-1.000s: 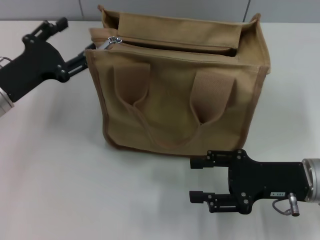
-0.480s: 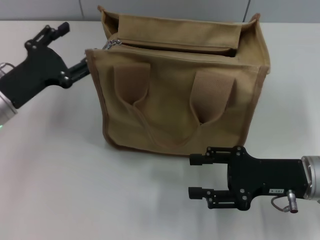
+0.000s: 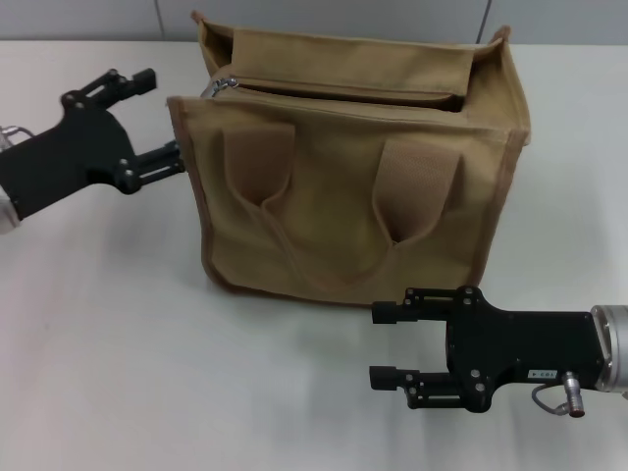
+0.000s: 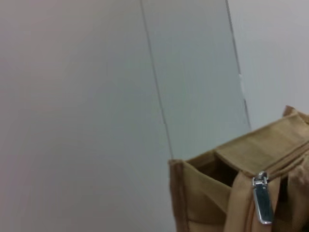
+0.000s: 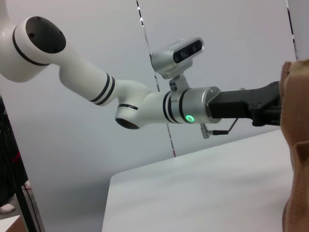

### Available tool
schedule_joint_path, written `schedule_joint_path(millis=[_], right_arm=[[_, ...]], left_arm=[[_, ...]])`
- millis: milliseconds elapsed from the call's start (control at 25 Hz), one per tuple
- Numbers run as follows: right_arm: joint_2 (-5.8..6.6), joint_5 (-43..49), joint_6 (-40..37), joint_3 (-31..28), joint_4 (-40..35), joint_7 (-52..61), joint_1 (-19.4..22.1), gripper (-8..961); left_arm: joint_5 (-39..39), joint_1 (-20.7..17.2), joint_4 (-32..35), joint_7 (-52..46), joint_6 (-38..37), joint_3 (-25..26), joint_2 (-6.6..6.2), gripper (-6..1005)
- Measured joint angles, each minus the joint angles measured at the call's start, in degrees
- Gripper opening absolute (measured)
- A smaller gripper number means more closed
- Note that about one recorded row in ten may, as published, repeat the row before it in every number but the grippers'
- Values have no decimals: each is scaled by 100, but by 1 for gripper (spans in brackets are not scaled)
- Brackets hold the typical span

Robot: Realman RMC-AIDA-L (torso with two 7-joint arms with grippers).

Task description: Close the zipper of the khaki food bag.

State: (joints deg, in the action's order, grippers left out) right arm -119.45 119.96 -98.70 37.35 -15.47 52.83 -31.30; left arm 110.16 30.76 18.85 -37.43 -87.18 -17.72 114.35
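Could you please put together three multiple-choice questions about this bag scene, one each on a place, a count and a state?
1. Where is the silver zipper pull?
A. at the end of the bag top nearest the left gripper
B. at the end farthest from the left gripper
C. halfway along the top

2. How many loop handles show on the front of the bag?
A. none
B. one
C. three

3. What is the state of the right gripper?
A. shut on a handle
B. open, holding nothing
C. shut on the pull

Answers: 1 A, the pull sits at the corner beside the left gripper. 2 B, one loop hangs on the front panel. 3 B, its fingers stand apart over the table, in front of the bag.
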Motion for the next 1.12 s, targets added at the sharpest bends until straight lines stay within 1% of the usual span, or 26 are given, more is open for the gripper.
schedule_joint_path(millis=[80,120,160,200,320,400,480,520,720,800,1120], right_arm=[[0,0,0,0,0,2,-10,685],[0,0,0,0,0,4,-13,685],[0,0,0,0,0,7,-14,685],[0,0,0,0,0,7,-14,685],[0,0,-3,0,0,8,-15,685],[0,0,-4,0,0,9,-16,685],[0,0,0,0,0,9,-16,685],[0,0,1,0,0,9,-16,685],[0,0,3,0,0,9,-17,685],[0,0,3,0,0,9,-17,685],[0,-56,-31,0,0,11,-29,684]], left_arm=[[1,59,42,7,107,-80,55,756],[1,59,42,7,107,-80,55,755],[-41,122,63,43,259,-62,112,754],[-68,135,72,56,306,-44,128,753],[-397,140,114,238,478,72,214,751],[-725,91,117,408,442,87,257,750],[-795,75,117,450,418,87,265,748],[-922,38,102,582,361,87,291,748],[-953,25,87,646,342,85,305,744],[-936,-22,52,813,214,46,387,742],[-960,-74,24,990,187,77,411,736]])
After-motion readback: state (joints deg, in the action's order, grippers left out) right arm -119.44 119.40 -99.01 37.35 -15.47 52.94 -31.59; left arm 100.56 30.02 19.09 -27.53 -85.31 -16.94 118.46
